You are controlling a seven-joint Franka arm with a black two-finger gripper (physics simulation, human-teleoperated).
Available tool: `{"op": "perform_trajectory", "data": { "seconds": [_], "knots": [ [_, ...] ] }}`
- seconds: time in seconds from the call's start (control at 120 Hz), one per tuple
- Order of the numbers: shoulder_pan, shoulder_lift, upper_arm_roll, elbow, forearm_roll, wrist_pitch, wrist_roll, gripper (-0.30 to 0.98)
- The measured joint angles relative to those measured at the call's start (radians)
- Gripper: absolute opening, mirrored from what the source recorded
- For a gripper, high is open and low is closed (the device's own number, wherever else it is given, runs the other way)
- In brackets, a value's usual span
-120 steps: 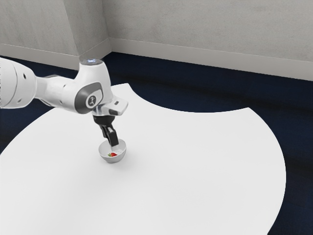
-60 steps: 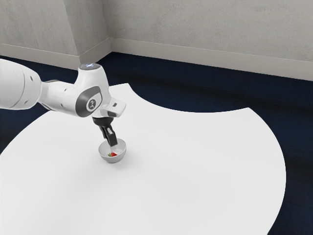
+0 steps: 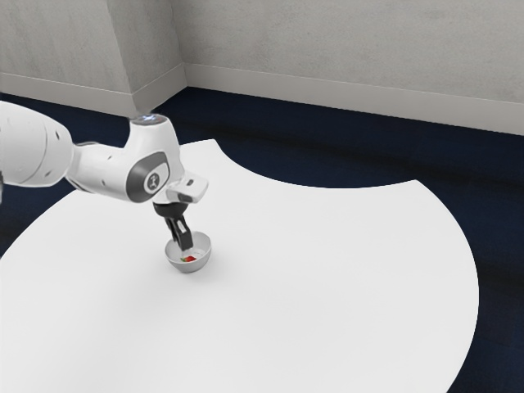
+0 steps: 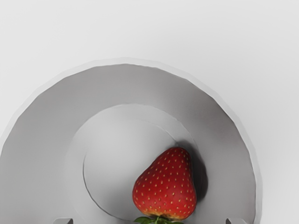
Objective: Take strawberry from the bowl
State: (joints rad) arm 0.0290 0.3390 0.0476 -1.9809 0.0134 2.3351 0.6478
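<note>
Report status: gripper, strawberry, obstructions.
Fingers open, at the bowl's mouth. Strawberry ungrasped, lying inside on the bottom. Surrounding bowl wall a possible snag; nothing visible on top of the strawberry.

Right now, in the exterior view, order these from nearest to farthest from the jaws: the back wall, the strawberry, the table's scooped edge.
1. Strawberry: in the bowl, just below the jaws.
2. Table's scooped edge: beyond the bowl, toward the exterior view's right.
3. Back wall: across the dark floor, beyond that edge.
</note>
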Motion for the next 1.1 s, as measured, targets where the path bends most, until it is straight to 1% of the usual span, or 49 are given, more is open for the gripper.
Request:
{"op": "perform_trajectory", "data": {
  "seconds": [0.308,0.525,0.825,1.1],
  "knots": [
    [0.027,0.041,0.001,0.021,-0.001,0.026,0.026,0.39],
    [0.024,0.049,0.002,0.022,-0.005,0.041,0.059,0.39],
    [0.013,0.037,0.002,0.02,-0.014,0.054,0.09,0.4],
    [0.003,0.02,0.002,-0.003,-0.043,0.057,0.108,0.41]
  ]
}}
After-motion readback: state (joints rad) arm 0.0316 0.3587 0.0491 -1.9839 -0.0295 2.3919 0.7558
